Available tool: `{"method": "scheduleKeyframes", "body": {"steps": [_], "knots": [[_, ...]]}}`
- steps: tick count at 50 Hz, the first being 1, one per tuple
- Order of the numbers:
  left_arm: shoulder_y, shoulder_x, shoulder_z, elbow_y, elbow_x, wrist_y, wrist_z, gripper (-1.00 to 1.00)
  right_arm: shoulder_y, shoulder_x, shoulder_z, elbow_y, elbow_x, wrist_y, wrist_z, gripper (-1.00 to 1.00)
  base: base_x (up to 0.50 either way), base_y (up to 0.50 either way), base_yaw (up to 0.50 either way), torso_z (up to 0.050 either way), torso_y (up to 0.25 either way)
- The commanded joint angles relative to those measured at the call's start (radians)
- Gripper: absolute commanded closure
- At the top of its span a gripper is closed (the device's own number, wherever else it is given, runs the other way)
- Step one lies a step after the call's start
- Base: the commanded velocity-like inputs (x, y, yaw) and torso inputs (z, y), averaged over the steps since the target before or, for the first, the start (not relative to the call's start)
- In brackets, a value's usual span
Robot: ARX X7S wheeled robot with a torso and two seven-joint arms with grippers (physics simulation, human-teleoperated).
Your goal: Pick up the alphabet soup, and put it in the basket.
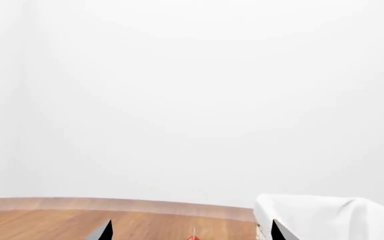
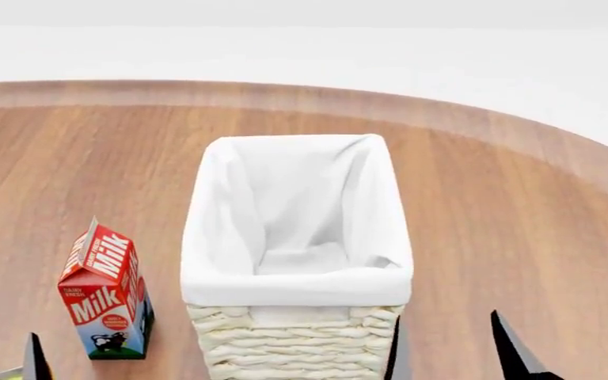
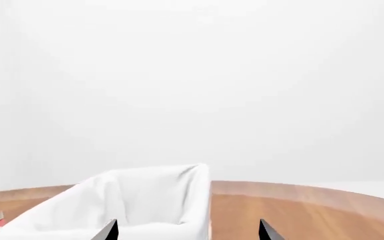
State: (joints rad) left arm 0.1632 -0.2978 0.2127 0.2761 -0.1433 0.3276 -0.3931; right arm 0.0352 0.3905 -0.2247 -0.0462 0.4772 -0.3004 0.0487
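Right gripper [image 2: 452, 348] jaws spread, empty, just beside wicker basket [image 2: 295, 277], low, ready to reach. Left gripper [image 1: 190, 231] likewise spread, empty. Alphabet soup not visible. Milk carton [image 2: 105, 293] between left gripper and basket.

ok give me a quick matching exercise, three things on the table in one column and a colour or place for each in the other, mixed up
Things:
1. basket
2. milk carton
3. table

Descriptions:
a. brown wood grain with a curved far edge
b. cream wicker with a white cloth liner, nothing in it
c. red top, stands upright to the left of the tallest thing

Pairs: 1-b, 2-c, 3-a
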Motion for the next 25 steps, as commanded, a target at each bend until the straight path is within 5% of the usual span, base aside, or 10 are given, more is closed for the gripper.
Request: {"method": "scheduleKeyframes", "body": {"steps": [1,25], "knots": [[0.002,-0.006,-0.005,-0.004,-0.007,0.011,-0.005,-1.0,0.063,0.077,-0.017,0.041,0.165,0.039,-0.186,-1.0,0.0,0.0,0.0,0.0,0.0],[0.002,-0.012,0.001,0.0,-0.006,0.008,-0.015,-1.0,0.131,0.215,-0.139,0.028,0.209,0.152,-0.458,-1.0,0.0,0.0,0.0,0.0,0.0]]}}
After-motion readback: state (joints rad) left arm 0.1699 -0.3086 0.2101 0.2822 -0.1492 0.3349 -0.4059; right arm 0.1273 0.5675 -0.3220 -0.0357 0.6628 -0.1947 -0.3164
